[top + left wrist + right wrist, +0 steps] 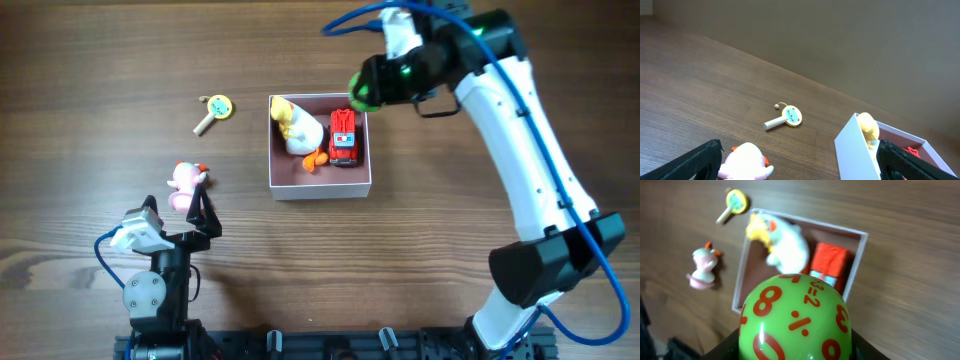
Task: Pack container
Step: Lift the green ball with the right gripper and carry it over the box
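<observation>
Right claw (362, 92) grips a green number ball (795, 320) above the container (320, 188); left claw (178, 208) stands wide open beside a pink toy (183, 180) on the wooden surface (80, 80).

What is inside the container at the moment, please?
A white-and-yellow plush toy, a red toy truck and a small orange piece lie in the container. The green ball in the right pincer hides its top-right corner in the overhead view.

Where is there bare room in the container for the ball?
Bare: the container's near-left corner, bordered by duck, orange piece and walls; a thin strip before the truck. Crowded: far half, duck and truck side by side.
</observation>
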Controlling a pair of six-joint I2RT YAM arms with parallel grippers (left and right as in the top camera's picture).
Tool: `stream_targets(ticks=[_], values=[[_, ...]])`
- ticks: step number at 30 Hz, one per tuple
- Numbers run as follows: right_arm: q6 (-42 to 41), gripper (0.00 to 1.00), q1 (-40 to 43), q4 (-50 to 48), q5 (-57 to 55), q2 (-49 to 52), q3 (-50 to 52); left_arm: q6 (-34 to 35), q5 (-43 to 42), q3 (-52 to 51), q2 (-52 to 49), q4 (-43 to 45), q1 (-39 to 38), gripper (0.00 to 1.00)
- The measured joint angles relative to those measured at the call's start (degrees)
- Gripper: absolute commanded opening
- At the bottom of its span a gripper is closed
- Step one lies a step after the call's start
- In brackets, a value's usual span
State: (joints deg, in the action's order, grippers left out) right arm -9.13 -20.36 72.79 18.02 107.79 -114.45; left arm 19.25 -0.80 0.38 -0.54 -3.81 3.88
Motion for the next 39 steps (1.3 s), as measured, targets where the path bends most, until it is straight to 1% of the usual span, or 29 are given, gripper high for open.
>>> stream_targets(ticks=[7, 12, 19, 22, 32, 39], values=[[0.0, 0.51, -5.8, -1.7, -4.1, 0.3, 0.0, 0.0, 0.0, 0.0, 0.0, 0.0, 0.0, 1.00], [0.0, 0.51, -8.2, -1.6, -7.0, 3.5, 0.0, 0.0, 0.0, 0.0, 0.0, 0.0, 0.0, 1.00], [0.0, 0.55, -8.7, 2.6, -11.8, 10.4, 0.0, 0.0, 0.0, 0.0, 0.0, 0.0, 0.0, 1.00], [0.1, 0.55, -8.7, 3.2, -12.7, 11.8, 0.0, 0.0, 0.0, 0.0, 0.0, 0.0, 0.0, 1.00], [0.2, 0.57, -8.7, 3.0, -13.4, 12.2, 0.2, 0.0, 0.0, 0.0, 0.0, 0.0, 0.0, 1.00], [0.5, 0.59, -8.7, 2.3, -13.4, 12.2, 3.3, 0.0, 0.0, 0.0, 0.0, 0.0, 0.0, 1.00]])
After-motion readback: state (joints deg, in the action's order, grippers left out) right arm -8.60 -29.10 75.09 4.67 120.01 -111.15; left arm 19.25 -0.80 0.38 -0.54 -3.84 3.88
